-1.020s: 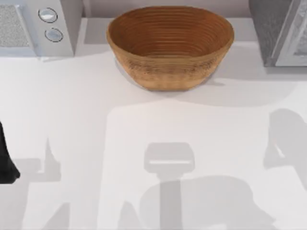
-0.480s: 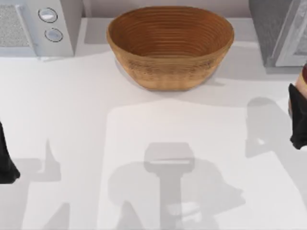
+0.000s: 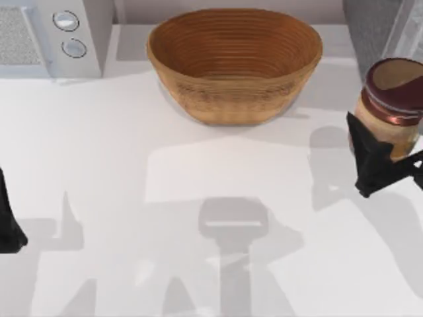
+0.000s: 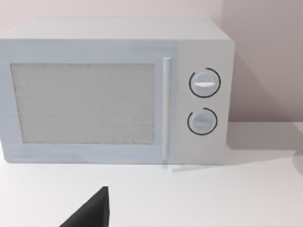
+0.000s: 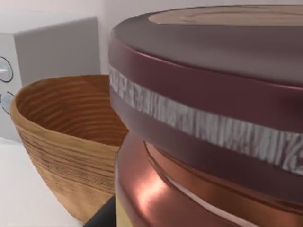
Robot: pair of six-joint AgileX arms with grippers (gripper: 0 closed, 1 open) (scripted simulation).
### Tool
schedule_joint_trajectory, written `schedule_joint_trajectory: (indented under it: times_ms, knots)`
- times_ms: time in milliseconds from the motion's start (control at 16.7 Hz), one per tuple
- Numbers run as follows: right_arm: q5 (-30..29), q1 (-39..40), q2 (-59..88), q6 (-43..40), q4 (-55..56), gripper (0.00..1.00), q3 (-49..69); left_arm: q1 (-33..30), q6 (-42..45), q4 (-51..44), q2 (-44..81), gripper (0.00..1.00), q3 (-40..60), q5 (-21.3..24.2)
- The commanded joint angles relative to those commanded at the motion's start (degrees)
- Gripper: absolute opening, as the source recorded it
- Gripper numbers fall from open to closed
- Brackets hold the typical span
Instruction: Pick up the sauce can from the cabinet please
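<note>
Sauce can [image 3: 394, 99] now fully in view, pinched by right gripper [image 3: 378, 162], moved leftward beside basket [image 3: 234, 63]

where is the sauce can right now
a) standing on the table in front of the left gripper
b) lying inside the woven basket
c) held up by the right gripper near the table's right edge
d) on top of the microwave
c: in the top view the sauce can sits in the right gripper at the table's right edge, right of the woven basket, with the dark fingers against its tan side.
</note>
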State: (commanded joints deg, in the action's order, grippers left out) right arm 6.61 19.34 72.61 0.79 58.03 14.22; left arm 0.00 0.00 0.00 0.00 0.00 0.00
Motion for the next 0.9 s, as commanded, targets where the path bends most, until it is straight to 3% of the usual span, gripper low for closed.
schedule_joint_trajectory:
  times_ms: [900]
  knots:
    - [3.7,10.5,40.0,0.1,32.0,0.00,7.8,0.0,0.0,0.0,0.0,1.00,0.0,0.0]
